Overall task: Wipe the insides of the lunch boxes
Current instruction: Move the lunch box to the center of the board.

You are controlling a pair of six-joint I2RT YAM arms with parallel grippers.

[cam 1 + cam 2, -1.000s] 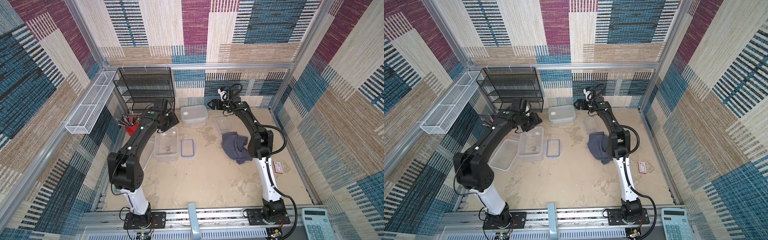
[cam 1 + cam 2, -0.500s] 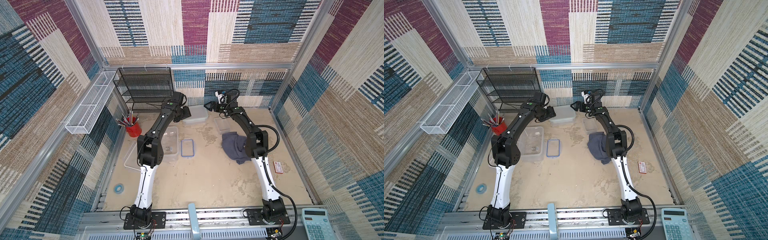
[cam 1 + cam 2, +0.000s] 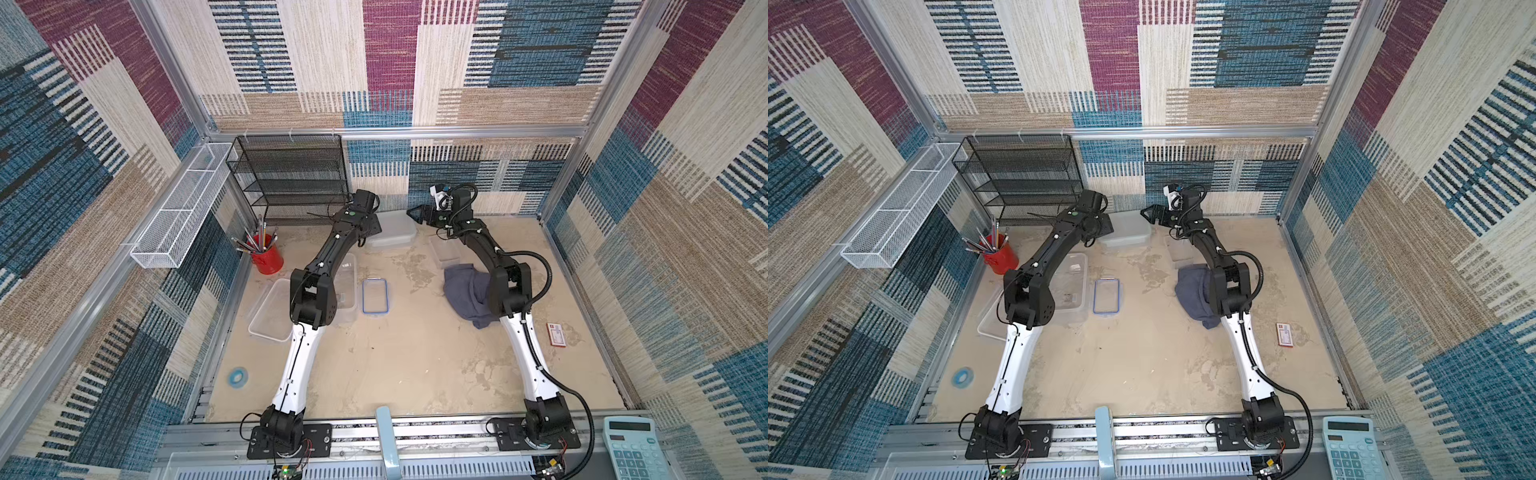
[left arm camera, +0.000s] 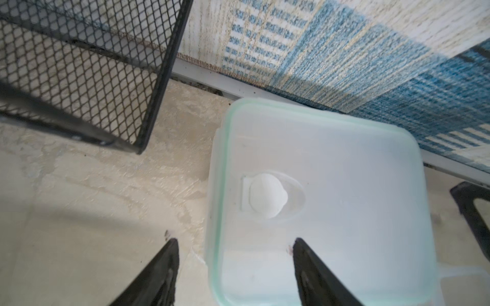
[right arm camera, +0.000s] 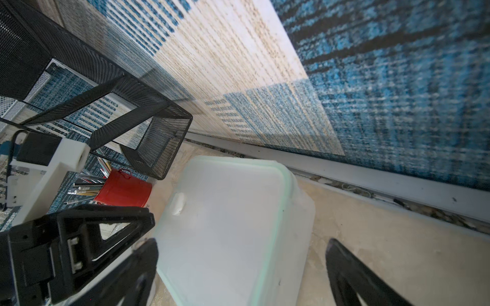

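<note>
A closed lunch box with a green-rimmed lid (image 3: 395, 230) (image 3: 1128, 232) stands by the back wall. My left gripper (image 4: 234, 241) (image 3: 374, 227) is open above its left end, one finger over the lid (image 4: 331, 198) and one over the table. My right gripper (image 5: 242, 242) (image 3: 416, 214) is open at the box's right end, with the box (image 5: 228, 225) lying between its fingers, untouched. A large open lunch box (image 3: 348, 286) lies under the left arm, with its whitish lid (image 3: 269, 311) beside it. A small open lunch box (image 3: 446, 251) sits next to the right arm. A blue-rimmed lid (image 3: 375, 296) lies mid-table.
The grey-blue cloth (image 3: 467, 297) is heaped by the right arm's elbow. A black mesh rack (image 3: 291, 183) stands just left of the closed box, and a red cup of pencils (image 3: 266, 257) in front of the rack. A tape roll (image 3: 238, 376), a red card (image 3: 558, 333) and a calculator (image 3: 631, 449) lie nearer.
The left arm has swung from over the large open box to the closed box at the back, and its jaws have widened a little. The right gripper has moved left toward that box.
</note>
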